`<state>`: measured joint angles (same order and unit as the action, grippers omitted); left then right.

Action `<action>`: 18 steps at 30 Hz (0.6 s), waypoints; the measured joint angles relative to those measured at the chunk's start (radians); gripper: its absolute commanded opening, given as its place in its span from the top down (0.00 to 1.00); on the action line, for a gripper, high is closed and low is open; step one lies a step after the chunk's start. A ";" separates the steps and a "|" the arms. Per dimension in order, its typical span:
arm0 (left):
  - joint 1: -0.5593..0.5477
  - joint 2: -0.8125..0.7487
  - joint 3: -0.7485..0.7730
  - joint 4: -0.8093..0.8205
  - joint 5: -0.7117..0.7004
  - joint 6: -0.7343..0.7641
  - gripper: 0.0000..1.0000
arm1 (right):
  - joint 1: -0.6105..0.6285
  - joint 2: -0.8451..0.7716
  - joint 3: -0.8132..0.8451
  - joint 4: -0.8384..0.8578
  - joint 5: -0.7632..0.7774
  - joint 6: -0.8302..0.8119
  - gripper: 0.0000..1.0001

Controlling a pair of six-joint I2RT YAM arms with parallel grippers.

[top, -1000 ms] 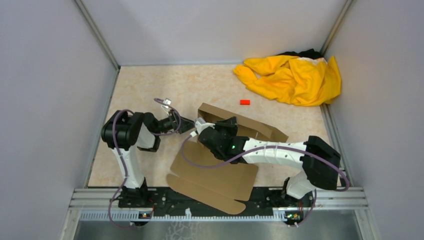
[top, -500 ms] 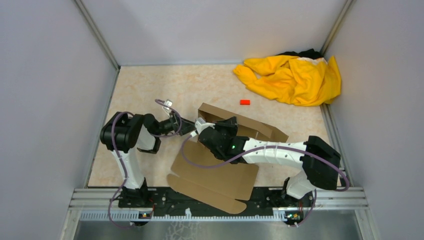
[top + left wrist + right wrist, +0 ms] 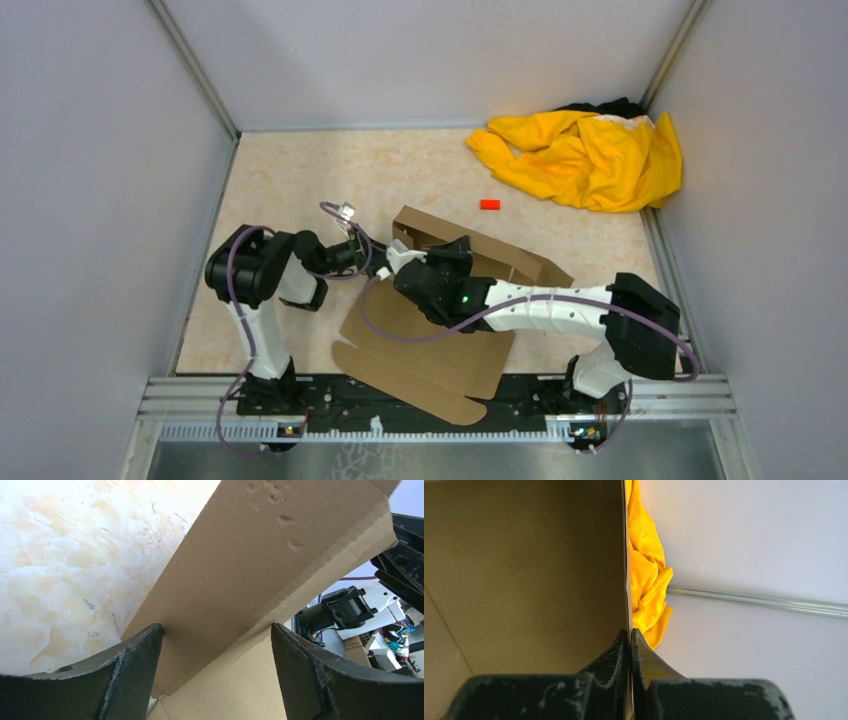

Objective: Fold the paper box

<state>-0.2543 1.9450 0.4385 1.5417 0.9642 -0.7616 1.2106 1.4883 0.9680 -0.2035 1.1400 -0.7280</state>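
Between the left fingers point(image 3: 125, 680), paper box point(image 3: 260, 570) wall

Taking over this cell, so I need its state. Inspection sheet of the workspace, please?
Surface: beige table, faint specks.
Job's things: paper box partly folded, far wall raised, near panel flat.
Clutter: yellow cloth in the far right corner; red block lying apart from it.
Tools: left tool open around a box flap; right tool shut on the box wall.
Cables: purple cable loops over the flat panel.
Surroundings: grey walls; metal rails; clutter beyond the cell.
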 measured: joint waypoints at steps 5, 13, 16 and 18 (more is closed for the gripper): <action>-0.012 0.000 -0.024 0.000 -0.042 0.040 0.16 | 0.042 0.008 0.000 -0.007 0.031 0.022 1.00; -0.106 -0.193 -0.080 -0.153 -0.228 0.285 0.14 | 0.109 0.053 0.001 -0.059 0.116 0.095 1.00; -0.140 -0.256 -0.090 -0.227 -0.297 0.360 0.14 | 0.117 0.053 0.008 -0.084 0.119 0.126 1.00; -0.152 -0.279 -0.093 -0.258 -0.331 0.395 0.14 | 0.118 0.053 0.021 -0.106 0.115 0.148 1.00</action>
<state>-0.4061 1.6661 0.3450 1.2839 0.6331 -0.3664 1.3289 1.5417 0.9886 -0.3092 1.2552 -0.5797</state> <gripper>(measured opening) 0.860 0.007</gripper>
